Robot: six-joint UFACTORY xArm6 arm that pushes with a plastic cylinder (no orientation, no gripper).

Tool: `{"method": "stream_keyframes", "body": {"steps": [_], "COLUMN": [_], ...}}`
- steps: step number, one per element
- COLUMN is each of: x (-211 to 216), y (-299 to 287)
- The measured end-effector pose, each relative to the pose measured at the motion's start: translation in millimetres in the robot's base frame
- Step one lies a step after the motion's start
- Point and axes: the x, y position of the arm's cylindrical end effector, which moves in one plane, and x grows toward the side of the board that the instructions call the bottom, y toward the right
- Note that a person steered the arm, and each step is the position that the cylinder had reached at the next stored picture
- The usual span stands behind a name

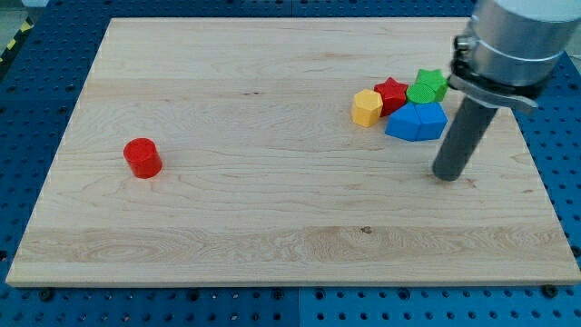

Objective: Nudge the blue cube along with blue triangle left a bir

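A blue cube (432, 116) and a blue triangle (405, 124) lie touching each other at the view's right, forming one blue clump. My tip (447, 175) rests on the board just below and to the right of the blue cube, a short gap apart from it. A red star (391, 94), a green star (427, 86) and a yellow block (367, 107) crowd against the blue pair from above and the left.
A red cylinder (142, 157) stands alone at the view's left. The wooden board (272, 227) sits on a blue perforated table. The arm's grey body (510, 41) hangs over the board's upper right corner.
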Motion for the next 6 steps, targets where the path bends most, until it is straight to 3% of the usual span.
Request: {"method": "stream_keyframes", "body": {"steps": [2,4,6], "x": [-38.5,-39.3,-63.7], "y": [6.2,60.0,14.3]}}
